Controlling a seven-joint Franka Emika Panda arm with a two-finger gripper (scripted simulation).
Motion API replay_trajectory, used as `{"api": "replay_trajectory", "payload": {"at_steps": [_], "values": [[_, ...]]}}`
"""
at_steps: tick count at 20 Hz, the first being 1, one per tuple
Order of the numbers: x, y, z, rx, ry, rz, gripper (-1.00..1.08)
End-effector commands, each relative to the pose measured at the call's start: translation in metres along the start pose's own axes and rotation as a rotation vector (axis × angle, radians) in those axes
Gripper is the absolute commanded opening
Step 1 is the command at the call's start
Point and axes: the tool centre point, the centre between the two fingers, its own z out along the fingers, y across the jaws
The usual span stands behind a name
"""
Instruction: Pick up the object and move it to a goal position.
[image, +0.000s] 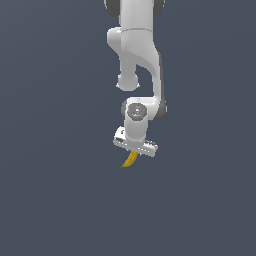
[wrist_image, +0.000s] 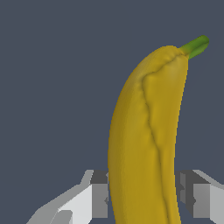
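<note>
Against a plain slate-grey ground, the gripper is clenched on the banana, one finger on each side, the green stem pointing away from the hand. The carry probably calls for a firm squeeze and slow travel, since the curved fruit could pivot between the pads.

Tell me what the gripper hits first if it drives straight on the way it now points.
The banana sits between the fingers of the gripper and sticks out ahead, so its green stem tip leads. Beyond it, only plain grey background shows; depth is unclear.
</note>
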Motion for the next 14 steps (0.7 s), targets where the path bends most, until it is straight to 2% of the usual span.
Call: {"api": "replay_trajectory", "payload": {"at_steps": [1,7,14], "values": [[0.000,0.000,0.000,0.000,0.001,0.000,-1.00],[0.016,0.004,-0.017,0.020,0.041,-0.015,-1.00],[0.058,0.013,-0.066,0.074,0.155,-0.055,-1.00]]}}
